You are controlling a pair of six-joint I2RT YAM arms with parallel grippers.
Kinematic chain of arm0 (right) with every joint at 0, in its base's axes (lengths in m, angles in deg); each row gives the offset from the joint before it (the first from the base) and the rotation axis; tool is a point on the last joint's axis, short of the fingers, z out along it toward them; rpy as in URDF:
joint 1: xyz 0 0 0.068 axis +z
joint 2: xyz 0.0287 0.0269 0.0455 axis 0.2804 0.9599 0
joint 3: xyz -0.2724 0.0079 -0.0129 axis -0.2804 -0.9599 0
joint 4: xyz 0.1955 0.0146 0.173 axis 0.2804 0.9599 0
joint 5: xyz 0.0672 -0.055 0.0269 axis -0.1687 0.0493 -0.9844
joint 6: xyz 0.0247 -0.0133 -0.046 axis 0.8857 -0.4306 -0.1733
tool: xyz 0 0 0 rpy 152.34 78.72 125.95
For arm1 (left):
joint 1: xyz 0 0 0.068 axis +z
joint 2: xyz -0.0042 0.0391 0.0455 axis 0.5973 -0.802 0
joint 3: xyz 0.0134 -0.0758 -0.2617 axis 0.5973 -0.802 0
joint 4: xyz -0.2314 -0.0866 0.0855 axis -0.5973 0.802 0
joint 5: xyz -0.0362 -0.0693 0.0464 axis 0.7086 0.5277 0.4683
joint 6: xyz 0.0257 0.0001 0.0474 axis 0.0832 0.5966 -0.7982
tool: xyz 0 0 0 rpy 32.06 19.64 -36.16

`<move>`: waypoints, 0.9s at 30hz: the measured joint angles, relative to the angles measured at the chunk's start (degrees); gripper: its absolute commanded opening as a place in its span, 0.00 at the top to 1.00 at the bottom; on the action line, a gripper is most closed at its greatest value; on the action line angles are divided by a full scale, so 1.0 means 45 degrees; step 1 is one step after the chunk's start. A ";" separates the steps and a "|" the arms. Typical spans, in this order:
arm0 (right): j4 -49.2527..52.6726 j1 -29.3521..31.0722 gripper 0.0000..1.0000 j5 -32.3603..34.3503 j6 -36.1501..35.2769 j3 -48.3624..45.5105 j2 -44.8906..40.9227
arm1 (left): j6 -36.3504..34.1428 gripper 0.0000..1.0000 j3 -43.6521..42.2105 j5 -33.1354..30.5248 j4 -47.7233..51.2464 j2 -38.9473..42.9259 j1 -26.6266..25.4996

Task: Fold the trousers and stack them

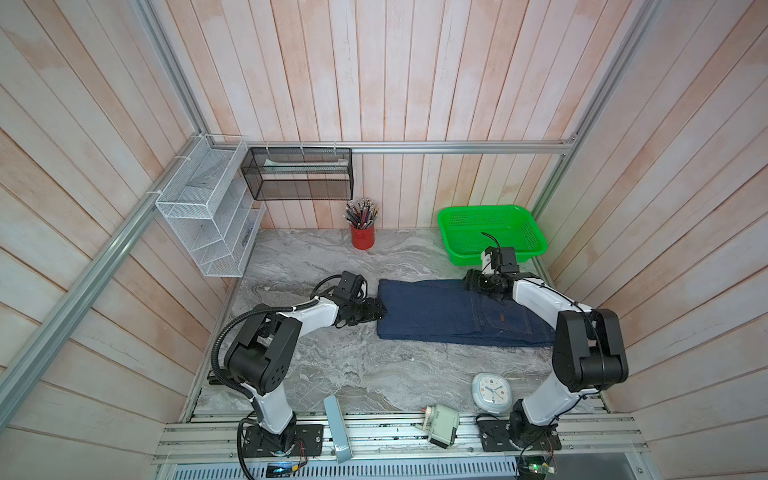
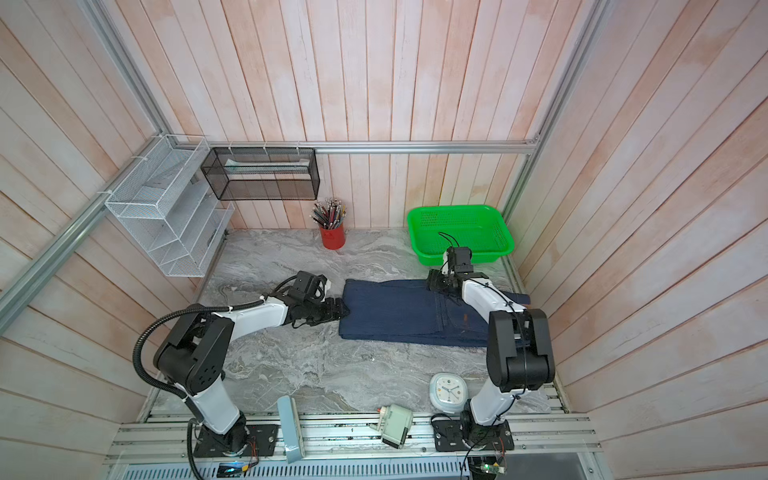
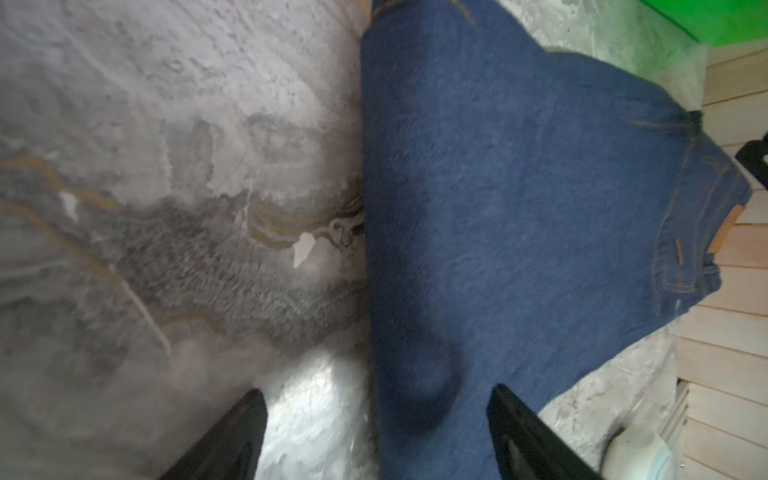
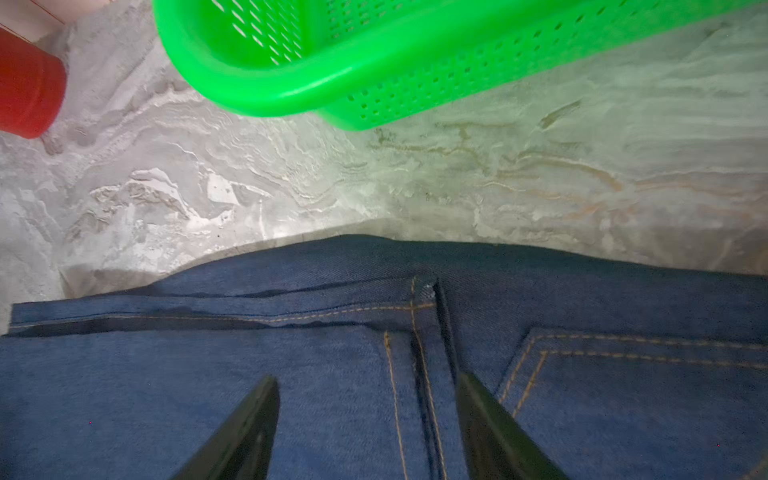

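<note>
Left claw (image 1: 377, 311) agape at trousers (image 1: 436, 316), red cup (image 1: 362, 240) holding pencils (image 1: 361, 212)

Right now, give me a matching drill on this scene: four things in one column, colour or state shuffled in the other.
Things:
1 jeans
2 basket
3 pencil cup
4 clock

Colour or state:
A red
B white
C green
D dark blue, folded flat

Pairs: 1-D, 2-C, 3-A, 4-B
</note>
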 measured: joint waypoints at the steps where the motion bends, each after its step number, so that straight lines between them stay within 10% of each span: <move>1: 0.0000 0.0000 0.33 0.0000 0.0005 0.0000 -0.0214 | -0.0034 0.21 0.0155 0.0131 -0.0117 -0.0194 0.0000; 6: 0.0053 0.0010 0.35 -0.0005 0.0034 0.0000 -0.0821 | -0.0063 0.34 0.0636 0.1132 -0.0767 -0.1015 0.0000; 15: 0.0355 0.0058 0.36 -0.0015 0.0073 0.0000 -0.1064 | 0.0063 0.99 0.0860 0.1948 -0.1069 -0.1574 0.0063; 27: 0.0068 0.0272 0.39 -0.0733 0.0549 -0.1107 -0.2526 | -0.1350 1.00 0.0087 -0.0398 0.2331 0.2176 0.2166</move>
